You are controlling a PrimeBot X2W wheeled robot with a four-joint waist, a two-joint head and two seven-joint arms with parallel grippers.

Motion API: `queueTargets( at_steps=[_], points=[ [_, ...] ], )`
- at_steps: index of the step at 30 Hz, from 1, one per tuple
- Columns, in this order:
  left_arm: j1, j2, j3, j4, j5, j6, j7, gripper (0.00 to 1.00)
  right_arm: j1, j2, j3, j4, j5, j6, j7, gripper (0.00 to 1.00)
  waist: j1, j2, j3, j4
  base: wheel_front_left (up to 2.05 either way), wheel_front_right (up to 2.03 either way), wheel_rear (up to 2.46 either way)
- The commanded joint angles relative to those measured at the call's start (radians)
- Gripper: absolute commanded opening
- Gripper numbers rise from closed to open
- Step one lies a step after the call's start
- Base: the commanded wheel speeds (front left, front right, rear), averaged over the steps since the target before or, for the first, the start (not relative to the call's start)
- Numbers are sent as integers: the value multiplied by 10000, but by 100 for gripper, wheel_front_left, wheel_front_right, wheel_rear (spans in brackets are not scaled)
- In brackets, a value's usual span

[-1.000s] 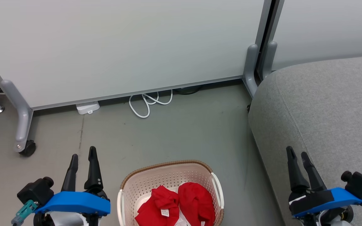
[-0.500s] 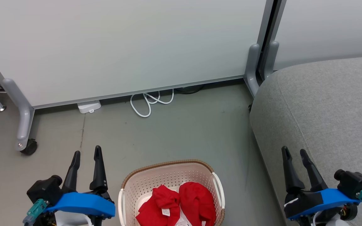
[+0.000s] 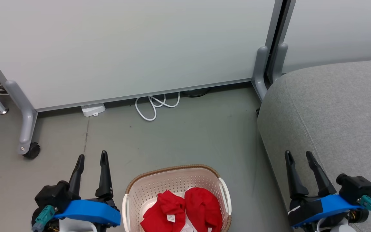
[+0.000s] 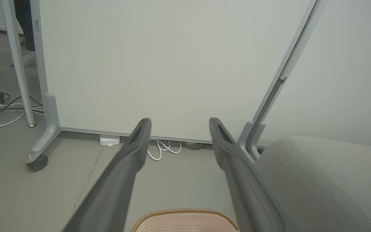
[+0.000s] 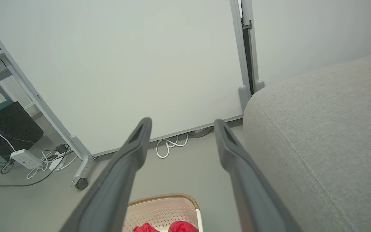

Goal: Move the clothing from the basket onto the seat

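Progress: barely begun by my judgement; all the clothing (image 3: 185, 209) I can see lies in the basket (image 3: 172, 169), and none is on the visible part of the seat (image 3: 333, 112).
Clothing: two bright-red bundles side by side, one showing a small white tag, at 6 o'clock in my head view.
Basket: on the floor between my two arms, its near part cut off by the bottom edge.
Seat: grey cushion from 2 to 4 o'clock, just beside the basket, with a strip of floor between.
Left gripper (image 3: 92, 154): at 7 o'clock, fingers spread, holding nothing, beside the basket and not over it.
Right gripper (image 3: 298, 152): at 5 o'clock, fingers spread, holding nothing, over the seat's near edge.
Left to do: reach in, lift each garment, carry it toward 3 o'clock, and lay it down.
Around: partition panel (image 3: 124, 48) at 12 o'clock, white cable (image 3: 155, 106) and adapter box (image 3: 92, 110) at its foot, castor (image 3: 31, 149) at 9 o'clock.
In the way: nothing between basket and seat; the basket's rim and right handle could snag the fabric.
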State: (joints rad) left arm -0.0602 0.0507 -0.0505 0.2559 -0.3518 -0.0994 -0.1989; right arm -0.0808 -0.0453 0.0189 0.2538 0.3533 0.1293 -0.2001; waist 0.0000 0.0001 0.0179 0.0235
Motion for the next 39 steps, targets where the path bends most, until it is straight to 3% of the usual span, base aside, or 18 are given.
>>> queueTargets(
  at_steps=[1,29,39],
  points=[
    [-137,16,-63,12,217,-47,-99,100,-193,-68,30,-43,-242,18,-94,100,0,-1,-10,2,0,0,0],
    [-170,0,-339,403,1312,-70,-630,100,-198,-75,172,27,-2171,15,-617,100,0,-1,-6,74,0,0,0],
    [-156,1,-402,410,1335,-6,-679,100,-203,-76,150,57,-2294,16,-661,100,0,-1,-6,65,0,0,0]
  ],
)
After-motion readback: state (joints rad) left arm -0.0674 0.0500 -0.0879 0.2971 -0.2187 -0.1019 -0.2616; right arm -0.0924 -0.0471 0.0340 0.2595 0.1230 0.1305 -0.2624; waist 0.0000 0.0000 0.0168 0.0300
